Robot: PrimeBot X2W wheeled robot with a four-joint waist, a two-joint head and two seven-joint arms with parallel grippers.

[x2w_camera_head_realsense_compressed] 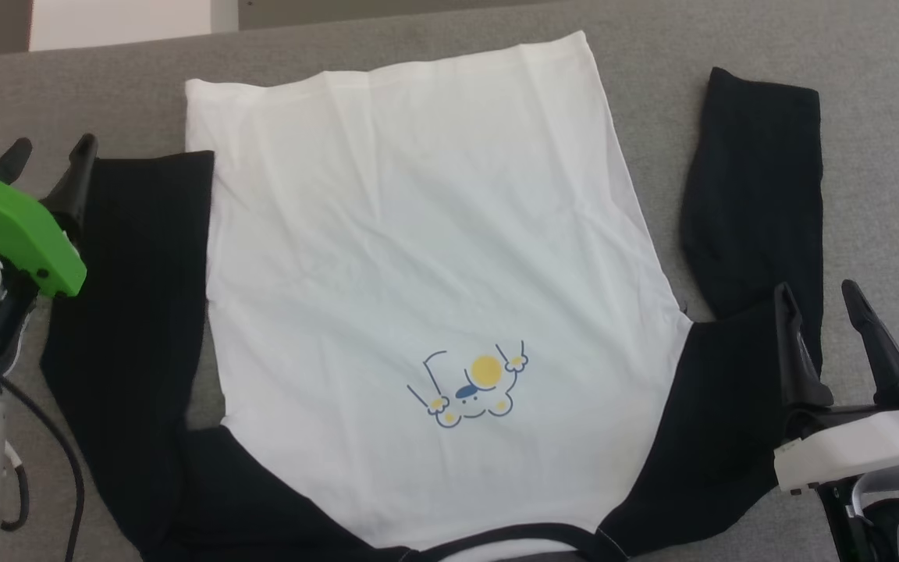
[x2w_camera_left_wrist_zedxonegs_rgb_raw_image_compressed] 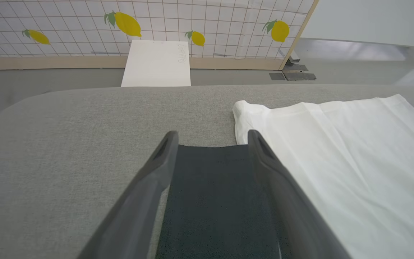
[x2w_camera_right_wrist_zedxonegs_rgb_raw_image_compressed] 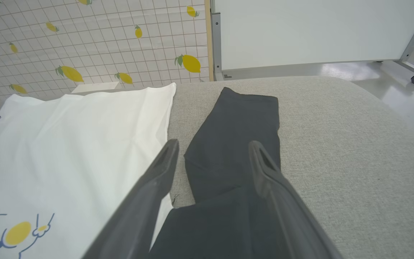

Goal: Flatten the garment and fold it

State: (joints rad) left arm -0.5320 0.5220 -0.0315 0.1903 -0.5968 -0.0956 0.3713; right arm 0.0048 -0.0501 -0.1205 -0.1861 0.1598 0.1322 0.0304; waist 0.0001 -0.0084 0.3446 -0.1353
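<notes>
Left claw (x2w_camera_head_realsense_compressed: 55, 144) released, fingers spread wide with nothing between them, poised over the cuff end of the left sleeve (x2w_camera_head_realsense_compressed: 137, 297); no contact with the cloth. Right claw (x2w_camera_head_realsense_compressed: 816, 289) likewise released and empty, fingers wide apart above the upper part of the right sleeve (x2w_camera_head_realsense_compressed: 762, 195), close to the armpit where that sleeve bends. Beyond the claws, the garment (x2w_camera_head_realsense_compressed: 418, 257) spread chest-up on the grey table (x2w_camera_head_realsense_compressed: 886, 117), white body mostly smooth with a few soft creases, black neckband (x2w_camera_head_realsense_compressed: 512, 538) at the near edge, hem at the far side. Small yellow-and-blue cartoon print (x2w_camera_head_realsense_compressed: 473, 386) upside down in the head view, in the near half of the body. Left sleeve straight along the body's left edge, just beside it. Right sleeve running out from the shoulder, then turning away toward the far side, a wedge of bare table between it and the white body. Farther off, past the table, a gridded wall with lemon pictures (x2w_camera_left_wrist_zedxonegs_rgb_raw_image_compressed: 128, 23) and a white panel (x2w_camera_right_wrist_zedxonegs_rgb_raw_image_compressed: 300, 32).
</notes>
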